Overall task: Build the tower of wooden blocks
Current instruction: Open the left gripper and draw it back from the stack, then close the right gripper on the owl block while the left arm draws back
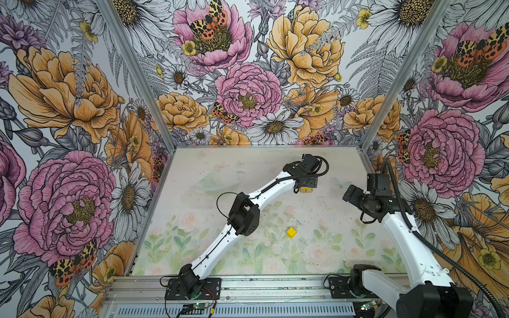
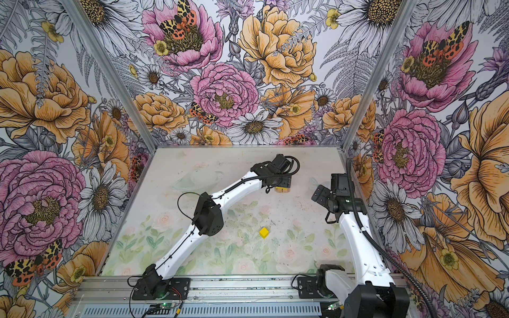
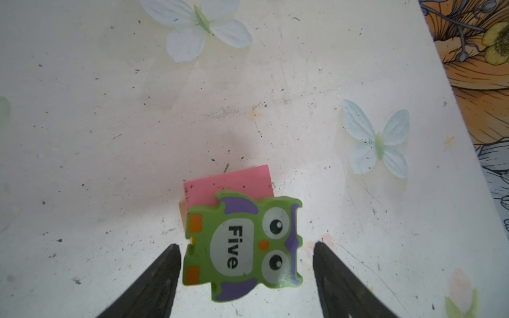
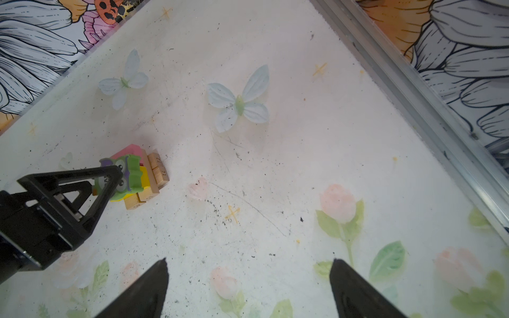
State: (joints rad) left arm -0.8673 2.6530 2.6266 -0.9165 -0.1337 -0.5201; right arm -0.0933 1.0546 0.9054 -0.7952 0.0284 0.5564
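The tower (image 4: pixel 137 176) stands at the far right-centre of the table: tan bars (image 4: pixel 157 170) at the base, a yellow block (image 4: pixel 145 176) and a pink block (image 3: pixel 228 185) above, and the green owl block (image 3: pixel 242 245) on top. My left gripper (image 3: pixel 246 246) hangs open around the owl, with a narrow gap on each side. In both top views it (image 1: pixel 306 185) hides most of the tower (image 2: pixel 281 189). A loose yellow cube (image 1: pixel 291 232) (image 2: pixel 264 233) lies mid-table. My right gripper (image 4: pixel 249 261) is open and empty, right of the tower (image 1: pixel 348 194).
The aluminium frame rail (image 4: pixel 413 90) and floral walls close the table on the right and at the back. The left arm's elbow (image 1: pixel 243 217) reaches diagonally across the table's middle.
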